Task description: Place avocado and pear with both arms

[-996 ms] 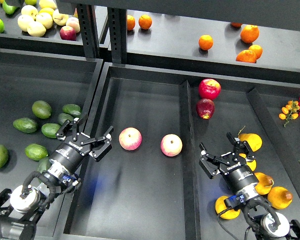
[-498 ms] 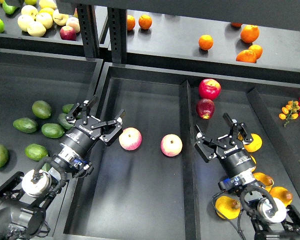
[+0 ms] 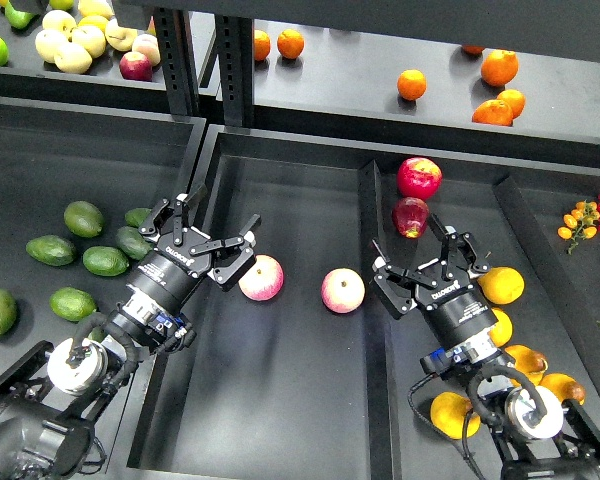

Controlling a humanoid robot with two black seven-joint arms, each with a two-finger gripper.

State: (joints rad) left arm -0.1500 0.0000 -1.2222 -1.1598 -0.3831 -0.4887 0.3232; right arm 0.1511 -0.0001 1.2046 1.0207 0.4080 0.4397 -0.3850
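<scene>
Black bins [image 3: 280, 400] fill the lower frame. Both tools have climbed toward the centre since a moment ago. Left tool [image 3: 206, 232], jaws spread and empty, hangs beside a pink-yellow apple [image 3: 262, 277]; the avocado [image 3: 132, 242] lies just left of it. Right tool [image 3: 425, 262], also spread and empty, hangs left of the pear [image 3: 501, 285], below a red apple [image 3: 410, 216].

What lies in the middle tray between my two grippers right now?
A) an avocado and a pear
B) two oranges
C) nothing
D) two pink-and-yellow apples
D: two pink-and-yellow apples, one just beside the open left gripper and the other nearer the open right gripper, sit on the middle tray; neither gripper holds anything.
</scene>
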